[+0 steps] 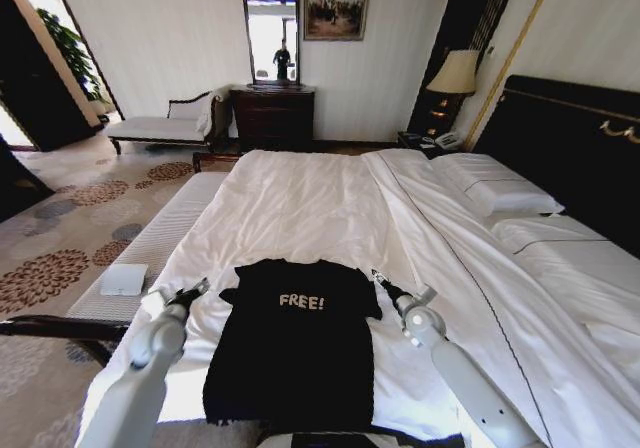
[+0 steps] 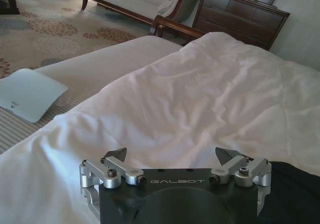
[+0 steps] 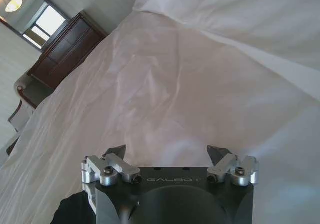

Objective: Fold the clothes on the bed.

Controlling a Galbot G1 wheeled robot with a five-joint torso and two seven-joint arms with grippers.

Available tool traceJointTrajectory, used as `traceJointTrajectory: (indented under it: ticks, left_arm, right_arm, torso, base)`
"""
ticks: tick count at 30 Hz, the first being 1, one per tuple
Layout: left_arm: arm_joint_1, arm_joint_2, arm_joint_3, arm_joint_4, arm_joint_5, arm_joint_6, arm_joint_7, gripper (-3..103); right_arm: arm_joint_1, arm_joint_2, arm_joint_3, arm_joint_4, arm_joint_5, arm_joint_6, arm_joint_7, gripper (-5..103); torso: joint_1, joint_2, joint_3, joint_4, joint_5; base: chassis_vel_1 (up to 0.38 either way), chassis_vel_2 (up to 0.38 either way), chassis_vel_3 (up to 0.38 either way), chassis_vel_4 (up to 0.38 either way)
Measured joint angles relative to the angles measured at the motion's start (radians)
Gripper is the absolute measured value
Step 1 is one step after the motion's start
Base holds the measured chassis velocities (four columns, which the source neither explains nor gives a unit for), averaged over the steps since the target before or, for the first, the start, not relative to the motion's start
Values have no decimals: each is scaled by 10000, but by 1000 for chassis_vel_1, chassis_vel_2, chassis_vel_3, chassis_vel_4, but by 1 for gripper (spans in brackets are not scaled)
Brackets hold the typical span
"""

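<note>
Black T-shirt (image 1: 290,353) lies flat on the bed (image 1: 300,208), soft and limp, best taken at the sleeves; left gripper (image 1: 192,292) and right gripper (image 1: 383,281) flank it, wide open, empty.

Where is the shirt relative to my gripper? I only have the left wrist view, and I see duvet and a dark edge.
Observer: In the head view the black T-shirt lies flat on the bed, with the left gripper just off its left sleeve.
Operator: Is the right arm near it too?
Observer: Yes, the right gripper sits beside the opposite sleeve, open over the duvet.
Operator: Which way does the shirt face?
Observer: Chest up, white "FREE!" lettering showing, collar pointing away from the robot.
</note>
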Motion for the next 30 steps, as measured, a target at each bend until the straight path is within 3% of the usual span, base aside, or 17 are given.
traceJointTrajectory:
  ticks: [6,8,9,11,14,16,20,23,29,30]
  left_arm:
    - [751,-486,-310,-727,55,-90,-88,100]
    - [790,-602,-467,-861,-84,-88,-86,100]
    - [774,-657,-590,-907,-218,-78,-85,100]
    - [755,-702,-700,-948,-341,-68,-86,100]
    - [817,-735,-925,-1101,-614,-36,-101,100]
    - [864,-720,-967,-1148,-645,-35,-100,100]
    - [953,-712,-1026,-1328,-715,-18,-109,100]
    - [963,-717,-1008,-1380,-730,5,-130,100]
    - [946,-844,-849,-1349,-677,17,-167,100]
    - [948,-872,-826,-1324,-651,17,-168,100]
  right_arm:
    - [-335,161,144,225,-125,0,-21,103]
    - [-474,202,141,252,-201,0,-132,100]
    - [-533,225,126,252,-263,-2,-216,90]
    - [-576,249,101,252,-325,-17,-302,90]
    - [-685,277,12,238,-488,-53,-499,73]
    - [-737,280,0,229,-557,-55,-586,73]
    - [-880,358,-14,232,-732,-55,-710,51]
    - [-942,410,-24,258,-848,-55,-711,46]
    - [-999,631,-41,324,-986,-34,-711,18]
    - [-983,680,-58,334,-998,-28,-711,18]
  torso:
    - [1,-1,2,10,4]
    - [1,0,1,7,3]
    - [0,0,1,7,3]
    - [1,0,1,7,3]
    - [3,-1,3,8,4]
    - [4,-2,3,8,4]
    - [3,-2,3,8,4]
    - [3,-2,2,8,4]
    - [3,-3,3,7,4]
    - [3,-2,3,7,4]
  base:
    - [0,0,0,0]
    - [0,0,0,0]
    - [0,0,0,0]
    - [0,0,0,0]
    - [0,0,0,0]
    - [0,0,0,0]
    - [0,0,0,0]
    - [0,0,0,0]
    - [0,0,0,0]
    - [0,0,0,0]
